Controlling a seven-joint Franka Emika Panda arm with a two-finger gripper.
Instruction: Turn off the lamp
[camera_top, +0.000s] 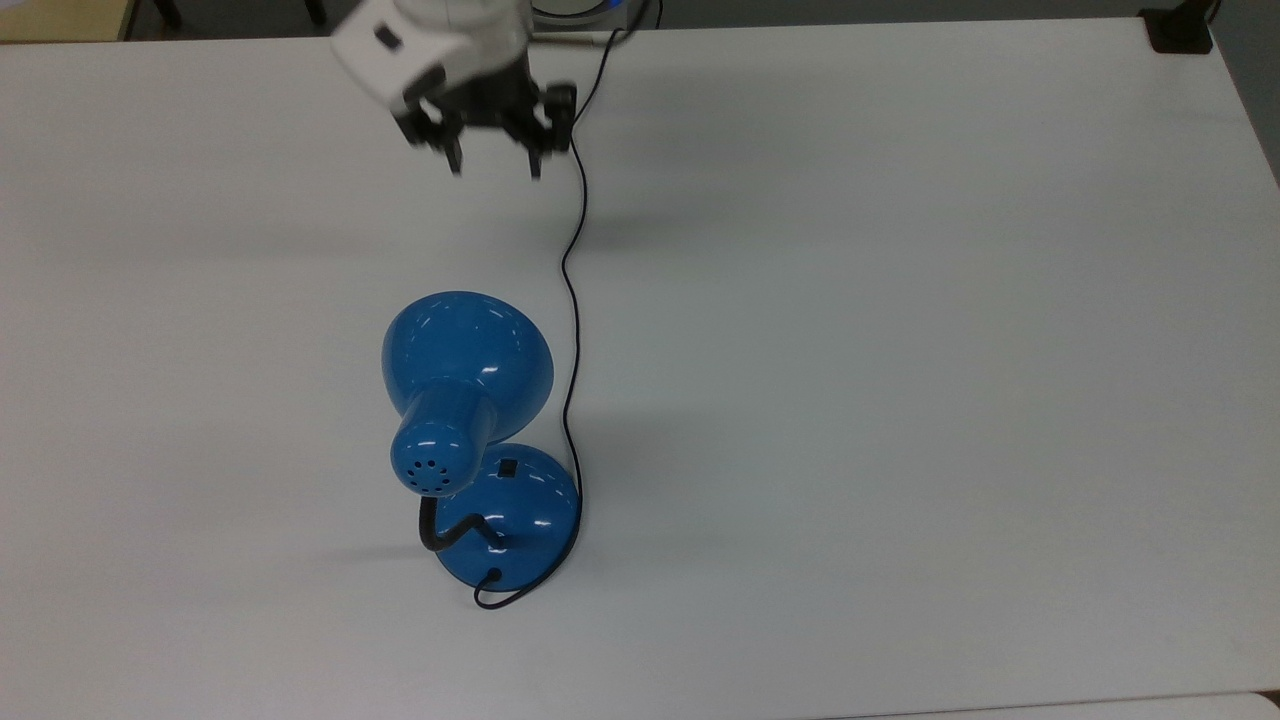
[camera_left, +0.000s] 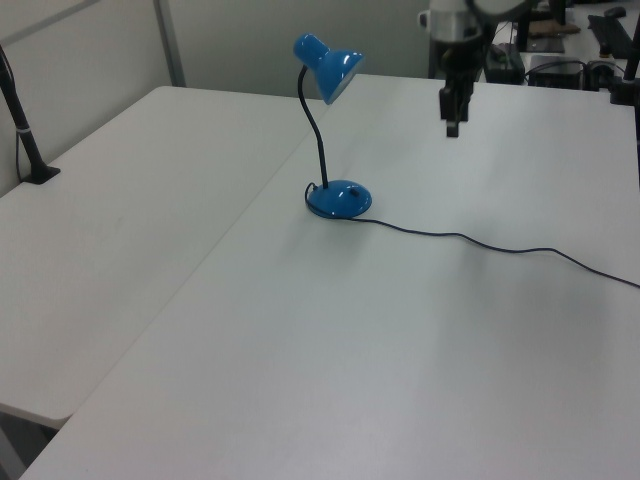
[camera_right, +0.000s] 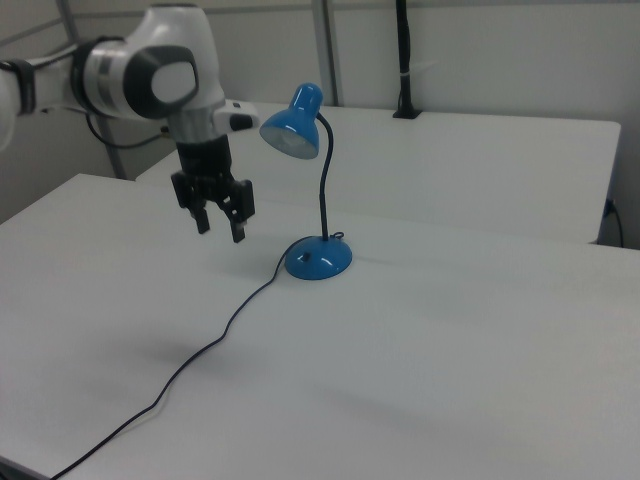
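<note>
The glossy blue lamp stands on the white table, its dome shade (camera_top: 465, 350) (camera_left: 330, 62) (camera_right: 290, 128) held on a bent black neck over the round base (camera_top: 520, 520) (camera_left: 338, 198) (camera_right: 318, 258). A small black rocker switch (camera_top: 508, 467) sits on the base. No glow shows under the shade in the right view. The thin black cord (camera_top: 572, 300) (camera_left: 470, 240) (camera_right: 230, 320) runs off across the table. My gripper (camera_top: 495, 168) (camera_left: 452, 125) (camera_right: 221, 230) hangs open and empty above the table, well away from the lamp, toward the top view's top.
A second white table (camera_left: 120, 200) adjoins along a seam. A black post (camera_left: 25, 140) (camera_right: 403, 60) is clamped at its far edge. A black fitting (camera_top: 1180, 30) sits at the top view's upper right corner. The cord crosses the table below my gripper.
</note>
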